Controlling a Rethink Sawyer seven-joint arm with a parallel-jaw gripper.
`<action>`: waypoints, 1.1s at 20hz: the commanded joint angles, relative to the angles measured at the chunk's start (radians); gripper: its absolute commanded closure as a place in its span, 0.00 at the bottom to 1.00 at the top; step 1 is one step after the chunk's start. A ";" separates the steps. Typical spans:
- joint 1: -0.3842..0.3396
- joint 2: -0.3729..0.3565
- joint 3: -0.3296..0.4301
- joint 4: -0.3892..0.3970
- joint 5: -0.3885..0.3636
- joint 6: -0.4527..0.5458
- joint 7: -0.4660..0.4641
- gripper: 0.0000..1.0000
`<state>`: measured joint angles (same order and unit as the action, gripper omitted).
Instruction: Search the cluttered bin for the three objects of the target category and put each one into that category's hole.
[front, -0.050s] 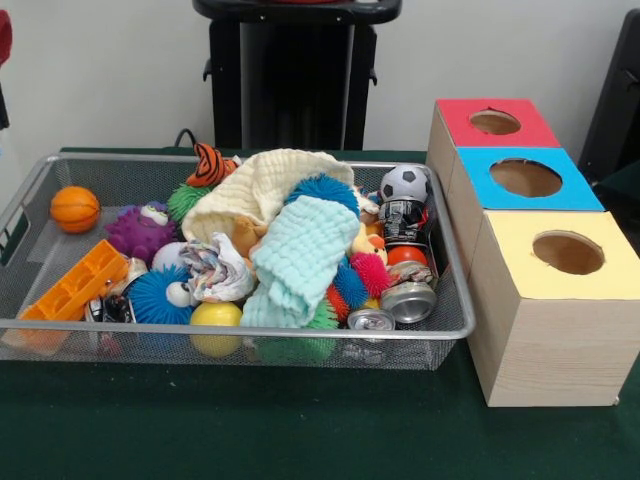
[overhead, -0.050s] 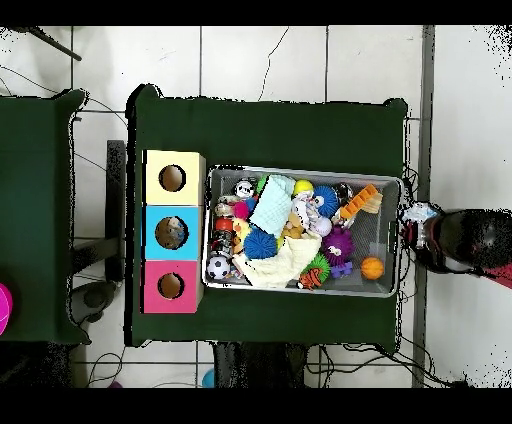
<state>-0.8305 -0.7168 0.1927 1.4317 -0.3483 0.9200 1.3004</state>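
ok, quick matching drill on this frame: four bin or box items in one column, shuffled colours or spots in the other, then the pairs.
Items
1. small basketball
2. soccer ball
3. middle box top
4. spiky purple ball

Matches
A. blue
B. alone in the bin's corner, apart from the pile
C. beside the orange tray, behind it
D. bin corner nearest the red-topped box

Pairs: 1-B, 2-D, 3-A, 4-C

Nothing readable anywhere tbh: the black can (front, -0.050s: 404, 222) in the bin (front, -0.050s: 455, 300) has printing, but it's too blurry to make out.
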 joint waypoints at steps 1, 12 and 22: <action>0.047 -0.015 -0.005 0.082 0.049 0.102 0.120 1.00; 0.092 -0.061 -0.048 0.147 0.096 0.098 0.130 1.00; 0.152 -0.109 -0.090 0.190 0.148 0.127 0.158 1.00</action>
<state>-0.7112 -0.8058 0.1176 1.4955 -0.2461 0.9204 1.3004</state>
